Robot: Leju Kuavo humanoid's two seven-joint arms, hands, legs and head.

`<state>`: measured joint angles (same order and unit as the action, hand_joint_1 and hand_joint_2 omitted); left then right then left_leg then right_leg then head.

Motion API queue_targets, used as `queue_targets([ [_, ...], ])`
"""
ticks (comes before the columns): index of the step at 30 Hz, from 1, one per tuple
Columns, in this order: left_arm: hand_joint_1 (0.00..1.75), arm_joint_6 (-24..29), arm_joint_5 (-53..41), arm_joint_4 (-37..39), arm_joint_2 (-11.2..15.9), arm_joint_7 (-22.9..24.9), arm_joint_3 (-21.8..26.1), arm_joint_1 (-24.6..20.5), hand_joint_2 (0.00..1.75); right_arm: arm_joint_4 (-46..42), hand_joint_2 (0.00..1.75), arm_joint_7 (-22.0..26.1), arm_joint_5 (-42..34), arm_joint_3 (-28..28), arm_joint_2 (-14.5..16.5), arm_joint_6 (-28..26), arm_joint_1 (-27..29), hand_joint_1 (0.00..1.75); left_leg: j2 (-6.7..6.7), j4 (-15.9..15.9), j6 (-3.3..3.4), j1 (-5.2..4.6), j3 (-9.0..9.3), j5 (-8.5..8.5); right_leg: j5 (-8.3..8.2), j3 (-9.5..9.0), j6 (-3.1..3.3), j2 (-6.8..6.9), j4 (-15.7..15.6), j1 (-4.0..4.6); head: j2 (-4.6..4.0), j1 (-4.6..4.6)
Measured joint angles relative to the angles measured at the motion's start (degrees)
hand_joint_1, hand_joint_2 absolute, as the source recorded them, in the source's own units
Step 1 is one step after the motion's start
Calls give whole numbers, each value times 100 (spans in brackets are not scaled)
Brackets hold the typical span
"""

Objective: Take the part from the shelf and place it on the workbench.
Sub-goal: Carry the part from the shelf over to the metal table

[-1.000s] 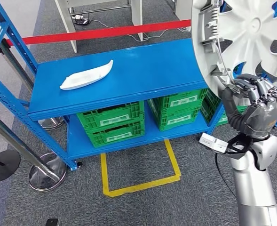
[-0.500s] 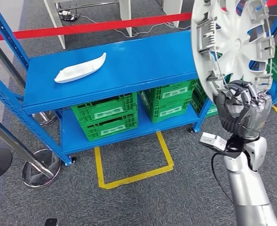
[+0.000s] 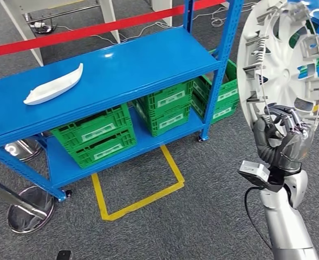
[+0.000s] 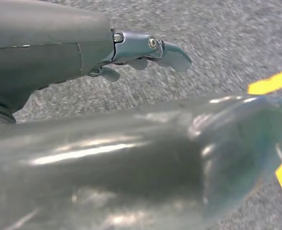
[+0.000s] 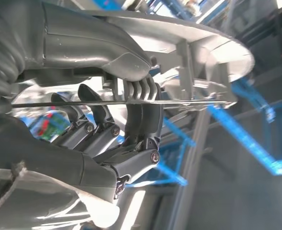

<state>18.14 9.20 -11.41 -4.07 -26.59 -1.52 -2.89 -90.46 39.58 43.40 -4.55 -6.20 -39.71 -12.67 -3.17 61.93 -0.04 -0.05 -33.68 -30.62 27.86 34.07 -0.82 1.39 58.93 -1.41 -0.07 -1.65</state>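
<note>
Up in the head view, the right hand is clenched around the lower rim of a white wheel cover, which stands nearly upright above the fingers with its ribbed back and clips showing. Well to the left of that hand stands a blue shelf; a long white trim piece lies on its top board, and green crates sit on the lower board. More green crates show beyond the shelf's upright post, nearer the hand. A yellow line marks a box on the grey carpet below the shelf, and a red strip runs behind it. Next, the left wrist view looks down at grey carpet with yellow line pieces; the left hand reaches out over the floor with nothing in it and its fingers extended, while a blurred silver part fills the foreground. Last, the right wrist view shows the right hand from close behind, its thumb on one face of the wheel cover and its dark fingers curled around the rim and a thin wire ring; blue shelf bars blur past the fingers.
</note>
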Motion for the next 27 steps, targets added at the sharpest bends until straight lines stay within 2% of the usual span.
queue_targets([
  [1,0,-5,-17,0,-3,13,-2,-4,0,-30,175,-4,16,11,0,0,27,175,139,322,-19,14,-122,-206,-13,15,27,-59,-1,0,0,7],
  [3,0,-19,-58,0,-7,61,-7,-6,0,-114,175,-5,128,58,0,0,112,175,253,1070,-22,20,-419,-559,-36,47,64,-196,0,17,0,7],
  [4,0,-26,-72,0,-7,82,-9,-7,0,-160,175,-2,201,91,-1,0,167,175,264,1277,-4,17,-498,-602,-46,58,75,-272,1,32,0,7],
  [5,0,-31,-82,0,-7,97,-12,-11,0,-205,175,2,261,122,-1,0,216,175,278,1274,29,11,-488,-529,-54,64,83,-350,1,50,0,6],
  [6,0,-35,-86,0,-8,102,-15,-18,0,-244,175,4,297,148,-1,0,251,175,310,1057,80,-1,-386,-357,-63,65,88,-431,1,71,0,6],
  [7,0,-36,-90,0,-8,102,-16,-27,0,-280,175,4,314,169,-1,0,273,175,397,688,152,-19,-221,-130,-74,65,91,-512,0,88,0,7],
  [9,0,-38,-107,0,7,113,-22,-42,0,-341,175,3,343,206,-1,0,305,175,689,42,308,-40,60,177,-107,89,69,-649,-4,90,0,-21],
  [10,0,-42,-120,-1,10,125,-32,-49,0,-371,175,3,381,231,-1,-1,328,175,794,-124,357,-53,123,241,-130,114,42,-715,-10,66,0,-22],
  [11,0,-49,-134,-1,15,139,-45,-55,0,-409,175,5,439,267,-1,-2,367,175,835,-173,379,-63,136,245,-157,143,5,-776,-19,37,0,-20],
  [12,0,-58,-150,-2,9,152,-61,-65,0,-456,175,6,513,308,-1,-3,414,175,785,-232,380,-77,147,268,-186,167,-39,-845,-38,18,0,-5],
  [13,0,-70,-163,-5,8,167,-81,-86,0,-517,175,7,604,363,-1,-4,477,175,708,-323,372,-67,176,283,-193,203,-67,-843,-39,12,0,9],
  [15,0,-96,-189,-11,0,192,-125,-126,0,-649,175,2,822,499,-2,-4,591,175,552,-523,360,-35,242,331,-48,344,-112,-598,148,40,0,-35],
  [17,0,-114,-201,-15,-9,227,-167,-144,0,-781,175,1,1082,643,-1,-4,692,175,394,-593,352,-21,255,357,291,630,-158,-280,754,44,0,-88],
  [18,0,-117,-202,-15,-11,250,-183,-147,0,-848,175,4,1200,710,-1,-4,751,175,307,-589,351,-20,249,356,438,780,-192,-218,1103,32,0,-97],
  [19,0,-120,-206,-15,-13,275,-197,-152,0,-921,175,7,1292,776,-1,-4,825,175,219,-583,345,-19,245,350,506,872,-224,-189,1335,18,0,-99],
  [20,0,-128,-212,-15,-16,301,-216,-161,0,-997,175,10,1350,839,-1,-4,904,175,133,-573,332,-15,242,341,478,867,-255,-166,1376,1,0,-100],
  [21,0,-140,-224,-15,-22,329,-237,-173,0,-1071,175,14,1364,891,-1,-4,980,175,53,-556,310,-7,242,325,355,746,-281,-130,1191,-14,0,-99],
  [23,0,-169,-259,-15,-35,387,-288,-196,0,-1231,175,18,1292,971,3,-4,1140,175,-87,-493,239,-1,238,267,73,295,-315,68,453,-16,0,-103],
  [24,0,-180,-279,-15,-41,411,-315,-202,0,-1317,175,17,1229,1000,13,-4,1223,175,-143,-445,199,-10,231,235,-5,115,-293,146,153,-5,0,-102],
  [25,0,-187,-298,-15,-43,431,-340,-207,0,-1395,175,15,1165,1025,27,-4,1310,175,-193,-405,166,-22,226,212,-27,13,-255,191,-18,11,0,-100],
  [26,0,-195,-313,-15,-44,445,-367,-209,0,-1465,175,12,1108,1042,45,-4,1395,175,-239,-382,139,-35,224,201,-5,-6,-206,176,-54,31,0,-102],
  [27,0,-200,-327,-16,-46,457,-395,-212,0,-1533,175,10,1063,1058,64,-4,1480,175,-285,-366,122,-36,230,197,-25,8,-157,105,-52,27,0,-98],
])
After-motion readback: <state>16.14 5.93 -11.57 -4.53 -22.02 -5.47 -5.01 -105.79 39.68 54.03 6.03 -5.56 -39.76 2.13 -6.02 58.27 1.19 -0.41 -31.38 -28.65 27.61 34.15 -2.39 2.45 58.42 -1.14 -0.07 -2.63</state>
